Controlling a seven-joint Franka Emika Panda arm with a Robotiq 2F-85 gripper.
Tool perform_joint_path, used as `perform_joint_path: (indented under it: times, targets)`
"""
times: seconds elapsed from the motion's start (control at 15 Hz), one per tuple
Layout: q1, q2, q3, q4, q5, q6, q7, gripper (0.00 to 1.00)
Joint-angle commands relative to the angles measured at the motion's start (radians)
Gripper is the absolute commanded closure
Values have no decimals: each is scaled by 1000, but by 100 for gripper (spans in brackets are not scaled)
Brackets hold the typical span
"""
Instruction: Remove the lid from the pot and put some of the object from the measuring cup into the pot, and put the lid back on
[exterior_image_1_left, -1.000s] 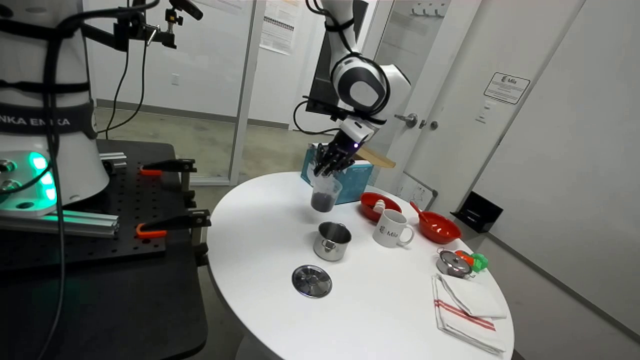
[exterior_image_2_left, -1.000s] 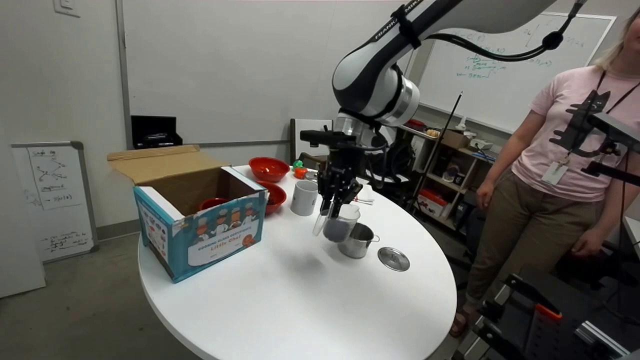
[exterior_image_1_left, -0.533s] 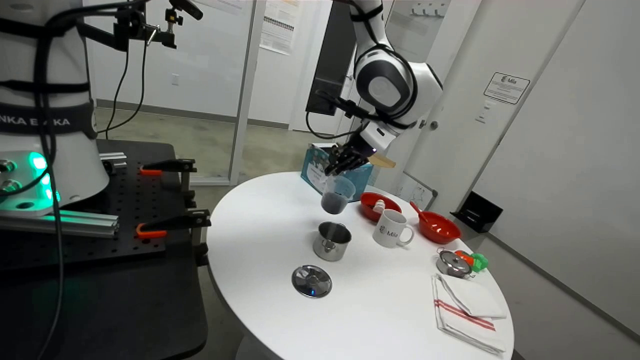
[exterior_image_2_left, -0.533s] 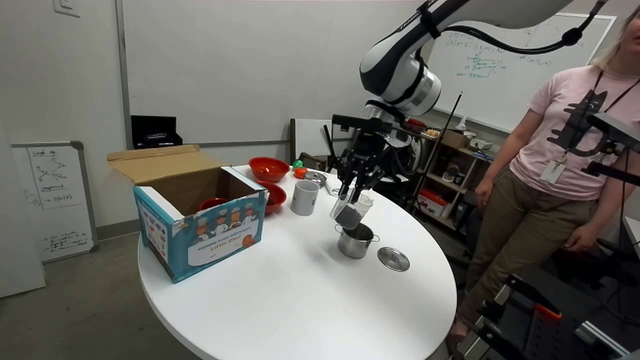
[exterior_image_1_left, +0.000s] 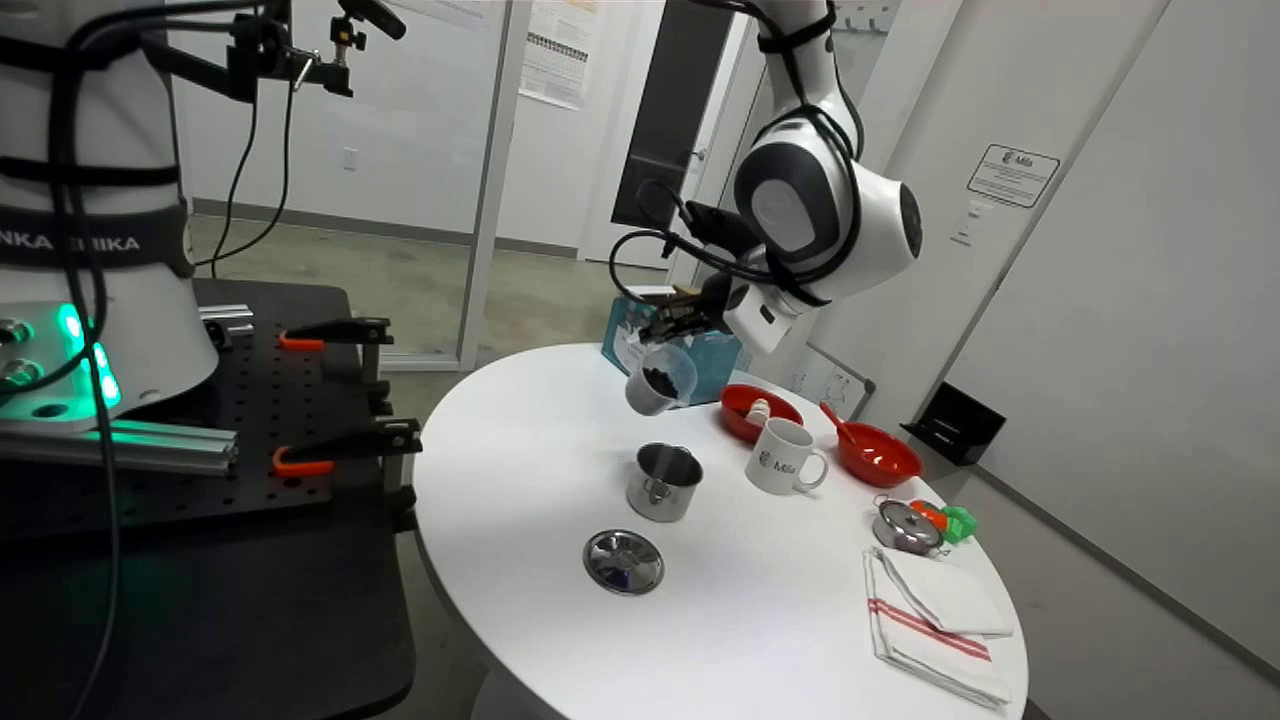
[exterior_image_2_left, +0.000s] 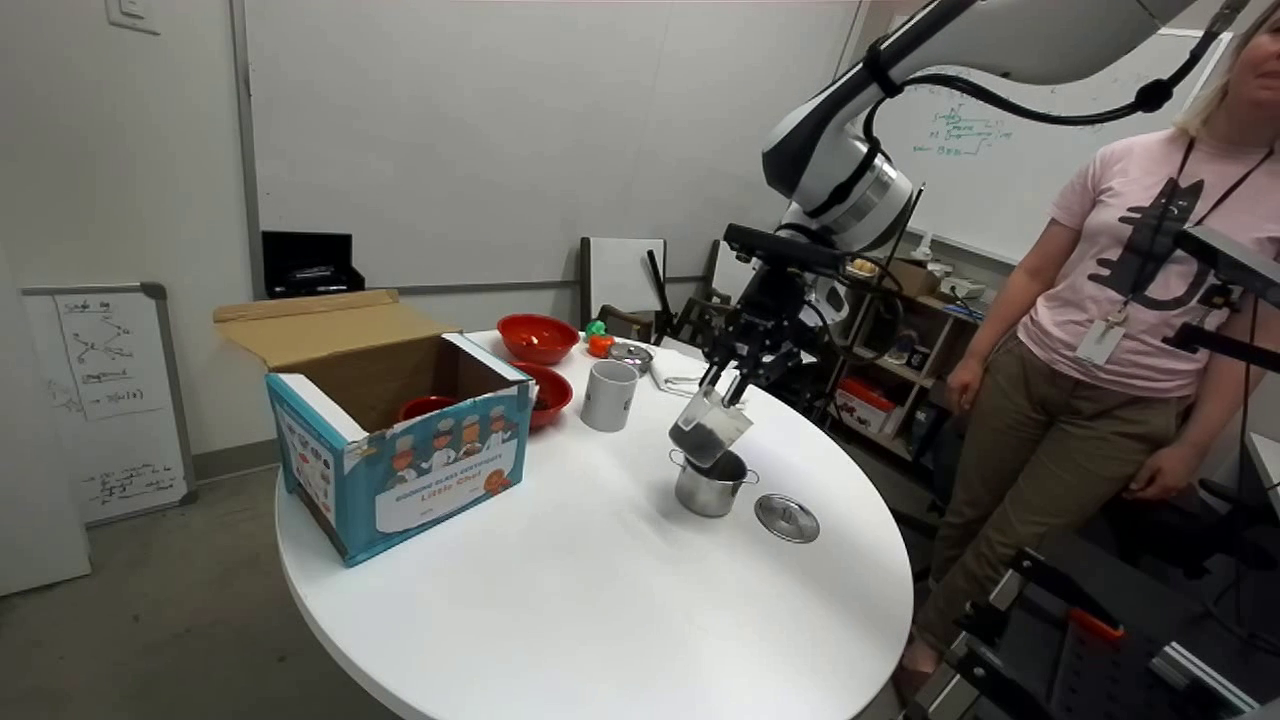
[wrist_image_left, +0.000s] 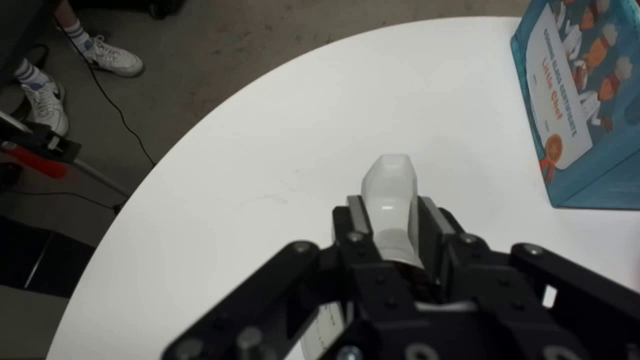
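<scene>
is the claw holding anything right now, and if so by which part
The claw holds the cup by its handle, clamped between the two fingers in the wrist view.

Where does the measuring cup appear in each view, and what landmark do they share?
In an exterior view: measuring cup at the picture's centre, tilted, higher up than the pot.
In an exterior view: slightly right of and below centre, tilted.
Wrist view: middle to bottom, partly hidden by the pincer, its handle between the fingers.
Shared landmark: the turquoise box, respectively behind the cup, left of it, upper right.
</scene>
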Motion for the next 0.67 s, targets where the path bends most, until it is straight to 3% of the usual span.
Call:
perform_joint_path:
  times: [0.0, 0.6]
  targets:
    - [-4, 50, -28, 37, 69, -121, -111, 92]
    - [4, 140, -113, 123, 135, -214, -132, 92]
